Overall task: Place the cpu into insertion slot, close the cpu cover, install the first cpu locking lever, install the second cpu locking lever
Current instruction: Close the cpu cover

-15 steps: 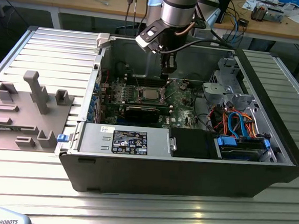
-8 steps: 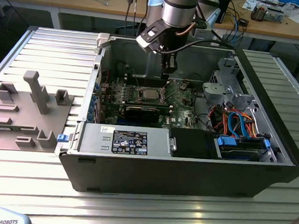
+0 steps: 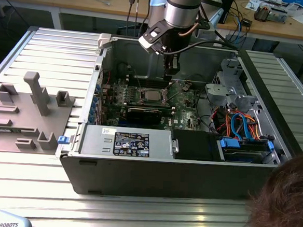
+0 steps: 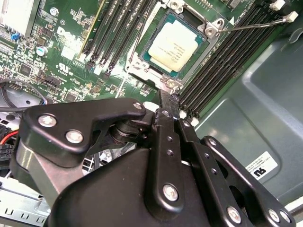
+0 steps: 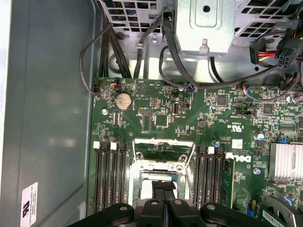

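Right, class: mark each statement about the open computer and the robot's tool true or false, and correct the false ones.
1. The cpu lies in the insertion slot. True.
2. The tool hangs outside the computer case. False: in the exterior view it reaches down into the open case, above the green board.
3. Long black slots run along both sides of the insertion slot. True.
4. The tool is holding the cpu. False: in the second wrist view the cpu lies flat in the slot, and the tool's tip is at the slot's edge, off the chip.
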Tool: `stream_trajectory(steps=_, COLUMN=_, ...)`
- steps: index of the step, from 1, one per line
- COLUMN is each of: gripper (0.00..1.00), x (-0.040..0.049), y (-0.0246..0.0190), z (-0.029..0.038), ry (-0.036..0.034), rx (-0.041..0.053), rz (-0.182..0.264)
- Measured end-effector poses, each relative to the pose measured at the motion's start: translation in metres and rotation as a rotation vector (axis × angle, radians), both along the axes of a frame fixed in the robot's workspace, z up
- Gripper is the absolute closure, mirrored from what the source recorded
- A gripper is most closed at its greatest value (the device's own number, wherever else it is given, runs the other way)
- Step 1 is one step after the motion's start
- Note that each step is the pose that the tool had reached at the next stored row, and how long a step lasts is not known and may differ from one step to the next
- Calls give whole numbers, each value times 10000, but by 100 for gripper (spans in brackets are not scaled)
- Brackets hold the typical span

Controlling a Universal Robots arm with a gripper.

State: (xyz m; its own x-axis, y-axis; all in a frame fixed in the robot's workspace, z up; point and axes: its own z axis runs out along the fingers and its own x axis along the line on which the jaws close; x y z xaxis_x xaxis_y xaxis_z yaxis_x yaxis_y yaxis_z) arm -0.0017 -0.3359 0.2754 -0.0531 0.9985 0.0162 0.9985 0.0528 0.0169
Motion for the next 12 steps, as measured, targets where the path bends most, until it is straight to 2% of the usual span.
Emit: stream_trajectory(steps=12, gripper=89, x=36, y=0, z=-8, ry=0, rx=0, rz=1)
